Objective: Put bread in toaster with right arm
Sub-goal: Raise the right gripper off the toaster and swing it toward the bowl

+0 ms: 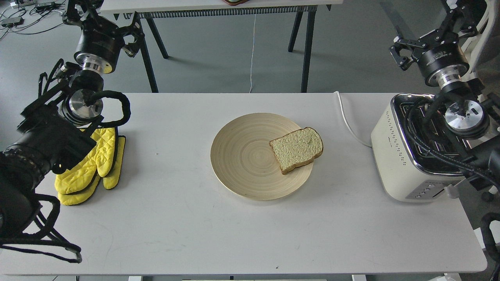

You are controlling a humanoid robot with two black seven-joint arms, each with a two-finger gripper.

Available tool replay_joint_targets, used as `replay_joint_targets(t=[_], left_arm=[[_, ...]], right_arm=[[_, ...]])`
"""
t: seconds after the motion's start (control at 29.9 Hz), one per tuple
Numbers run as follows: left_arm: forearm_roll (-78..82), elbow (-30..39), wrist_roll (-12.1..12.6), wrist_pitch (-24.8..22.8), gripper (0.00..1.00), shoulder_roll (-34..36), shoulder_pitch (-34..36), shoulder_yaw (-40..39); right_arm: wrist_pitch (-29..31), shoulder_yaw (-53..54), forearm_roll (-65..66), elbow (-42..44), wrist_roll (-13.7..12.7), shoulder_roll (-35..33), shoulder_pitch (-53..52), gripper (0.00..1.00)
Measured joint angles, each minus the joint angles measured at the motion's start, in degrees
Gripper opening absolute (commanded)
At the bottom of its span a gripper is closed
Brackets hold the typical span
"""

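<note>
The bread [297,150], a pale slice with a brown crust, lies flat on the right edge of a round wooden plate [242,156] at the table's middle. The cream toaster [390,156] with a chrome top stands at the right end of the table; my right arm's joints and cables cover much of its top. My right gripper [399,52] hangs beyond the table's far edge, above and behind the toaster, open and holding nothing. At the far left, high above the table, my left gripper [136,38] is open and empty too.
Yellow oven mitts [93,164] lie at the left of the white table [195,234], under my left arm. The toaster's white cord [347,121] runs back over the far edge. Another table's black legs [308,47] stand behind.
</note>
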State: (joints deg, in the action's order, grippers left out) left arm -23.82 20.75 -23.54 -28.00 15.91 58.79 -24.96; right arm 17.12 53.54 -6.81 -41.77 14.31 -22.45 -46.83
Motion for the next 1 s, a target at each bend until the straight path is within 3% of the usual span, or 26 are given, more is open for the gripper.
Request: replay_joint_targets(t=[0.33, 0.67, 0.87, 1.0], left_arm=[[-0.1, 0.0, -0.1, 0.0, 1.0, -0.1, -0.2, 0.0], [-0.1, 0.0, -0.2, 0.0, 1.0, -0.4, -0.3, -0.1], [-0.1, 0.0, -0.2, 0.0, 1.0, -0.4, -0.3, -0.1], [-0.1, 0.0, -0.2, 0.0, 1.0, -0.4, -0.3, -0.1]], right_arm=[[-0.1, -0.4, 2.5, -0.6, 0.1, -0.9, -1.6, 0.99], [-4.2, -8.9, 28.3, -1.8, 0.0, -1.5, -8.0, 0.99], [-4.8, -15.5, 44.4, -6.9, 0.1, -4.3, -8.5, 0.98], [-8.5, -22.2, 52.9, -9.8, 0.1, -5.1, -7.9, 0.98]])
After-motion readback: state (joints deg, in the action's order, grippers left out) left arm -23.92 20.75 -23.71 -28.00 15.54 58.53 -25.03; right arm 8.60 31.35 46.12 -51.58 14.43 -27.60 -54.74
